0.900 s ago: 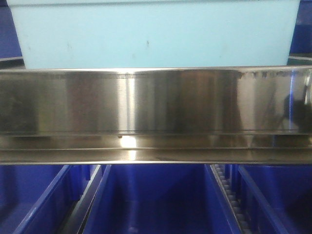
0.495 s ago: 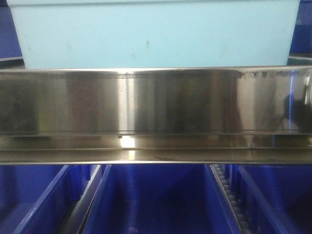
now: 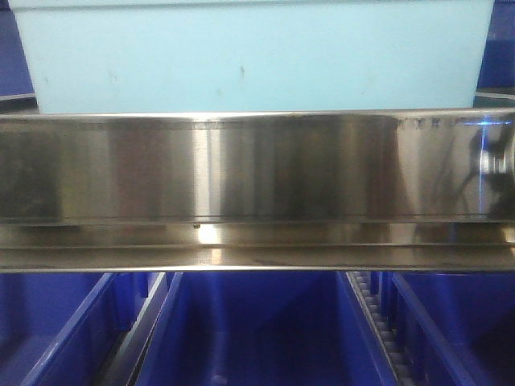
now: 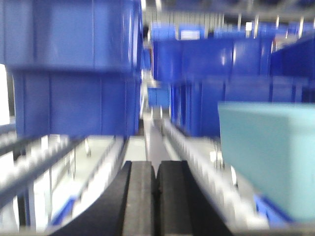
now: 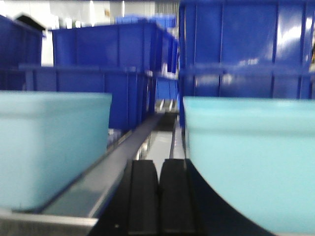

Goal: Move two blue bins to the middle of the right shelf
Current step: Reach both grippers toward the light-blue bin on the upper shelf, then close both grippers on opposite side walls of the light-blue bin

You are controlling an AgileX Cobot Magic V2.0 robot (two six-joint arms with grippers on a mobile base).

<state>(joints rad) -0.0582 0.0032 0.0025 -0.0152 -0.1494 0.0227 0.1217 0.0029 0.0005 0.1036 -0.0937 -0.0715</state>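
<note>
- Front view is filled by the right shelf (image 3: 257, 169), its steel rail running edge to edge. A pale blue bin (image 3: 257, 56) sits on the tier behind it, and dark blue bins (image 3: 257, 330) sit below.
- The right gripper (image 5: 158, 196) has its pads pressed together, holding nothing, nosing between two pale bins. With the jaws closed, it would shove a wall rather than catch a rim.
- The left gripper (image 4: 155, 196) is pinched and empty too. Its view is blurred, so a hasty swing could clip the pale bin on its right.

A: What colour is the right shelf (image 3: 257, 169)?
B: Brushed silver steel, streaked with grey reflections. The upper bin (image 3: 257, 56) is pale turquoise.
A: And the lower bins (image 3: 257, 330)?
B: Deep blue. The left claw (image 4: 156, 172) and right claw (image 5: 159, 169) are black.
</note>
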